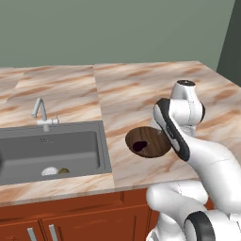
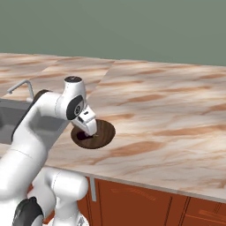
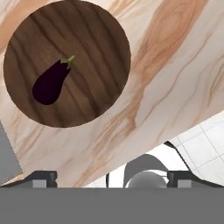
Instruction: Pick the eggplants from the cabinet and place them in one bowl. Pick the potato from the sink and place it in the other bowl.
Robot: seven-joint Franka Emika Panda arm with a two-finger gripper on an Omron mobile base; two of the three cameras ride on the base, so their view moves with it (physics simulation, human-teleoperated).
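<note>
Broadly, a marble-patterned counter in pink and tan fills most of the scene, with reddish-brown cupboard doors below its front edge. Set into the counter on the left is the sink, a dark grey basin with a slim silver faucet at its back rim. Next in size is the white robot arm, which bends over the counter so that its hand hangs above the bowl, a wide, shallow dish of dark wood standing on the counter just right of the sink. The gripper hovers just over this bowl with its two fingers spread wide and nothing between them, which suggests it is there to drop its load into the dish. Inside the bowl lies one eggplant, dark purple with a small green stem, resting on its side left of the bowl's middle; the hand camera looks straight down on it. Smaller still, at the front of the sink floor, sits the potato, an olive-brown lump, touching or just beside a little white round object. By this judgement one eggplant is delivered and the potato is not yet collected.
</note>
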